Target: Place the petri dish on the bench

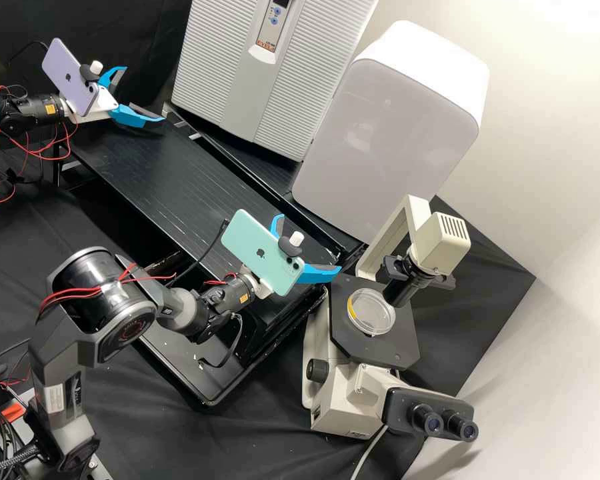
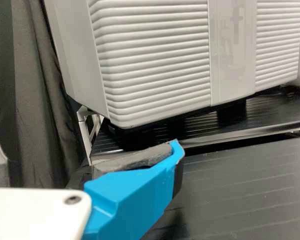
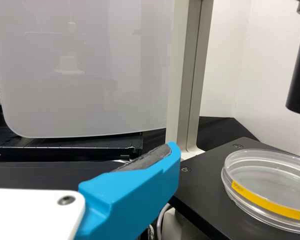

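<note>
My left gripper (image 1: 143, 95) stands open over the far left part of the bench (image 1: 160, 180), holding nothing. The left wrist view shows this gripper (image 2: 85, 141) with its fingers wide apart. My right gripper (image 1: 311, 243), also open and empty, is at the bench's near right end, beside the microscope stage. A clear round petri dish (image 1: 371, 311) with a yellow label lies flat on that black stage. In the right wrist view, the petri dish (image 3: 277, 185) is apart from the gripper (image 3: 80, 147), past its visible blue finger.
The cream microscope (image 1: 347, 400) has its lamp arm (image 1: 395, 233) rising behind the dish and a black condenser (image 1: 401, 288) close above it. A white rounded cabinet (image 1: 387, 133) and a ribbed grey machine (image 1: 210, 73) line the bench's back.
</note>
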